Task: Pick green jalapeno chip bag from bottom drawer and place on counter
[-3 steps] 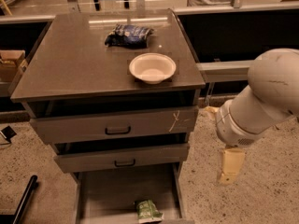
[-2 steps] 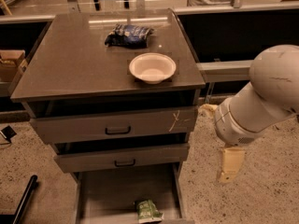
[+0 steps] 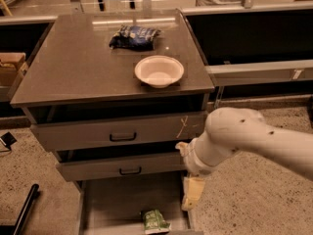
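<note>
Grey metal frames the green jalapeno chip bag (image 3: 155,222), which lies on the floor of the bottom drawer (image 3: 115,199), close to the drawer's front edge and right of its middle. The drawer stands pulled out, with the two upper drawers shut above its rear.

The gripper (image 3: 193,194) hangs pointing down by the drawer's right wall, above and to the right of the bag and apart from it. It carries nothing; how far open it stands cannot be told from this view.

The step in hand looks like the reach for the bag. To do it well, the gripper should shift left and toward the drawer's front until it is directly over the bag, clear of the right wall, then come straight down. The bag is light and crinkly, so a grip across its crumpled middle seems safer than one on an edge. A straight lift should follow, before swinging to a bare part of the counter (image 3: 73,67), away from the white bowl (image 3: 159,71) and dark blue bag (image 3: 134,36).
</note>
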### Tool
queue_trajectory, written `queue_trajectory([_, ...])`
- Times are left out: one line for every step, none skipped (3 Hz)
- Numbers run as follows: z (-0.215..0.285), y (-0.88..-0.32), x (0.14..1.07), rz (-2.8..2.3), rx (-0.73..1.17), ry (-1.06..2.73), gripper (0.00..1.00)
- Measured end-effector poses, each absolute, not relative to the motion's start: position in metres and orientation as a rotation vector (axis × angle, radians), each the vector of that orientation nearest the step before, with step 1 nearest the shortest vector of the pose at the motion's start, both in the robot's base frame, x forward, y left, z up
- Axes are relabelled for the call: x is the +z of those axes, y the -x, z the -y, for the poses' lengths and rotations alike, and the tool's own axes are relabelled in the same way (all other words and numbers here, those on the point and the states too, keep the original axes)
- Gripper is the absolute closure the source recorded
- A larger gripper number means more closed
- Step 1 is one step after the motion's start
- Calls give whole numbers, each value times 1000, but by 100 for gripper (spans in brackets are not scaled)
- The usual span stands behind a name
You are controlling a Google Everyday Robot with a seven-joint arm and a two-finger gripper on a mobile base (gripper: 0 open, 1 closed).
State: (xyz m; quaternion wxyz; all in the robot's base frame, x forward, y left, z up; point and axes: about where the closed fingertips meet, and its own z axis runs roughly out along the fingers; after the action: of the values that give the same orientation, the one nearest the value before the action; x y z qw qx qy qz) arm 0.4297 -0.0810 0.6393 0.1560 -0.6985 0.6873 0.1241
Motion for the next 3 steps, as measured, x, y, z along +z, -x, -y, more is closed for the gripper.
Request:
queue_trajectory([50, -442, 584, -1946, 412, 1908, 0])
queue_trajectory([51, -458, 576, -1921, 380, 1823, 0])
queue_trajectory([47, -458, 561, -1954, 419, 1867, 0])
